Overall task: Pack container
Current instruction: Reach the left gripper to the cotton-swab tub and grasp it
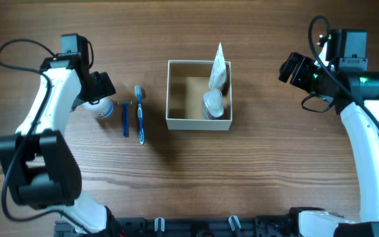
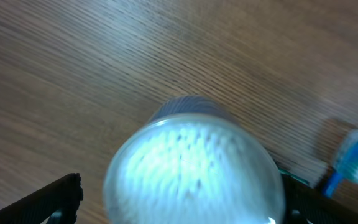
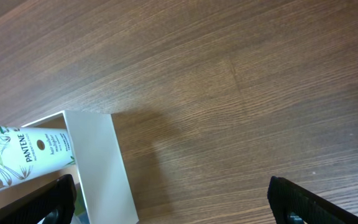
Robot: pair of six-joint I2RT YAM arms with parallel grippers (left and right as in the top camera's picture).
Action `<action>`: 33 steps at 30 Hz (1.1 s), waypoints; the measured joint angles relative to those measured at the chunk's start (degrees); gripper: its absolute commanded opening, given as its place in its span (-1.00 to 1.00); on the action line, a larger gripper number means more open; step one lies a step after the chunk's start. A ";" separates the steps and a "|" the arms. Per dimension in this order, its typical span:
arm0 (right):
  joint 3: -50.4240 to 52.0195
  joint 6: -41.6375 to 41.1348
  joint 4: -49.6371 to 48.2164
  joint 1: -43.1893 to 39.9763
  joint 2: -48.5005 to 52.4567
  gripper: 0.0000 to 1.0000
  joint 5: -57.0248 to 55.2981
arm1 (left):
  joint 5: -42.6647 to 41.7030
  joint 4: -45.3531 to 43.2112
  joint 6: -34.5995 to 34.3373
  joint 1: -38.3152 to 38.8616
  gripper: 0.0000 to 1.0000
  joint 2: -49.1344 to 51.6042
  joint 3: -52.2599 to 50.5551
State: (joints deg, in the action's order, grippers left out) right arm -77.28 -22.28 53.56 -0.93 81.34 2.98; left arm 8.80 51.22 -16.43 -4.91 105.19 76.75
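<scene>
The container [image 1: 199, 123], a square white-walled box with a tan inside, stands mid-table. In it lie a white Pantene tube [image 1: 218, 69] and a round pale item [image 1: 214, 104]. My left gripper [image 1: 97, 92] is open and straddles the small round white-lidded jar [image 1: 101, 108]. In the left wrist view the jar [image 2: 191, 168] fills the space between the fingers [image 2: 182, 202], with a gap at the left finger. My right gripper [image 1: 291, 69] is open and empty, right of the container. Its wrist view shows the fingers [image 3: 173, 205] wide apart, beside the container's wall [image 3: 101, 162] and the tube [image 3: 23, 152].
A blue razor [image 1: 126, 118] and a blue toothbrush [image 1: 139, 113] lie side by side between the jar and the container. A blurred blue-and-white toiletry end [image 2: 356, 160] shows at the right of the left wrist view. The tabletop is wood-grained.
</scene>
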 measured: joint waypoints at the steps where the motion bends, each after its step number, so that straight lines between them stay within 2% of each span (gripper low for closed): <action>1: 0.00 0.00 0.00 0.00 0.00 1.00 0.00 | 0.00 -0.35 0.09 0.00 0.99 1.14 0.00; 6: 0.00 0.00 0.00 0.00 0.00 0.99 0.00 | 0.00 -1.33 0.74 0.00 0.75 4.00 0.00; 12: 0.00 0.00 0.00 0.00 0.00 0.99 0.00 | 0.02 -1.27 0.76 0.02 0.72 4.00 0.00; 15: 0.00 0.00 0.00 0.00 0.00 1.00 0.00 | 0.15 1.22 0.74 0.02 0.75 3.06 0.37; 19: 0.00 -0.02 0.00 0.00 0.00 0.99 0.00 | -0.20 7.48 0.74 0.87 0.75 -1.62 6.08; 22: 0.00 -0.02 0.00 0.00 0.00 1.00 0.00 | -2.45 7.93 0.74 5.20 0.85 -9.46 12.15; 24: 0.00 0.00 0.00 0.00 0.00 1.00 0.00 | -2.60 7.74 0.74 8.33 0.96 -13.25 13.14; 26: 0.00 0.00 0.00 0.00 0.00 1.00 0.00 | -1.86 9.07 0.83 11.02 0.98 -15.80 13.49; 29: 0.00 0.00 0.00 0.00 0.00 1.00 0.00 | -1.09 11.91 0.87 9.57 0.99 -15.21 13.49; 33: 0.00 0.00 0.00 0.00 0.00 0.99 0.00 | -3.63 13.51 0.94 0.76 0.99 -9.90 13.22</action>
State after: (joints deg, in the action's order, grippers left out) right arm -77.28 -22.28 53.56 -0.93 81.34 2.98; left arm 5.17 64.73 -15.49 -4.14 95.29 89.97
